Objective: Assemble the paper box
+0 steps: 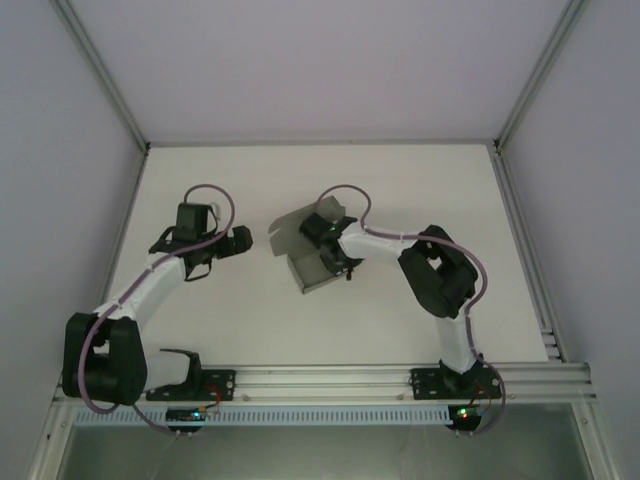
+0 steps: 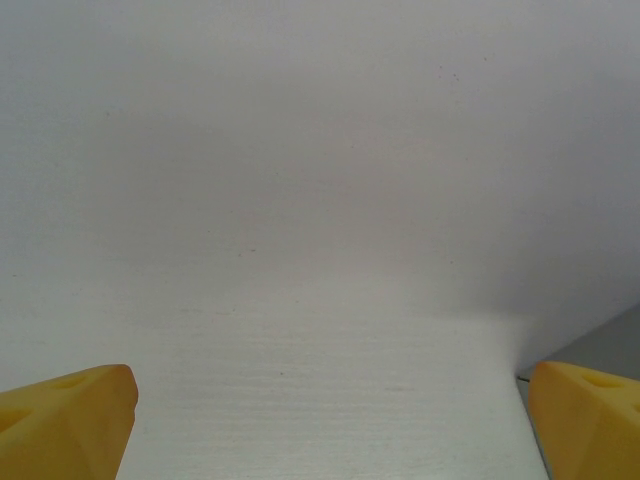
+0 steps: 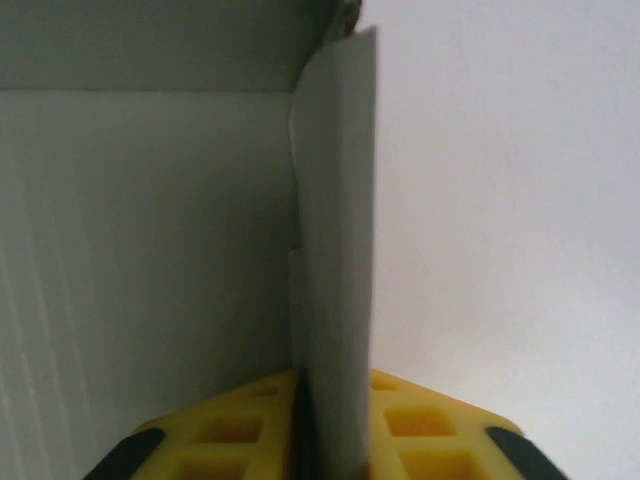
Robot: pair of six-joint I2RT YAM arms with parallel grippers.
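The grey paper box (image 1: pixel 308 268) lies partly folded at the table's middle, its walls raised and a flap sticking up at the back. My right gripper (image 1: pixel 338 262) is shut on the box's right side wall. In the right wrist view that wall (image 3: pixel 335 260) stands on edge between the two yellow fingers (image 3: pixel 240 425), with the box's floor (image 3: pixel 140 260) to its left. My left gripper (image 1: pixel 243 239) hangs open to the left of the box, apart from it. Its yellow fingertips (image 2: pixel 65 415) are spread wide over bare table, nothing between them.
The white table (image 1: pixel 430 180) is ringed by white walls and aluminium rails (image 1: pixel 520 230). A rail (image 1: pixel 330 378) with both arm bases runs along the near edge. Free room lies at the back and far right.
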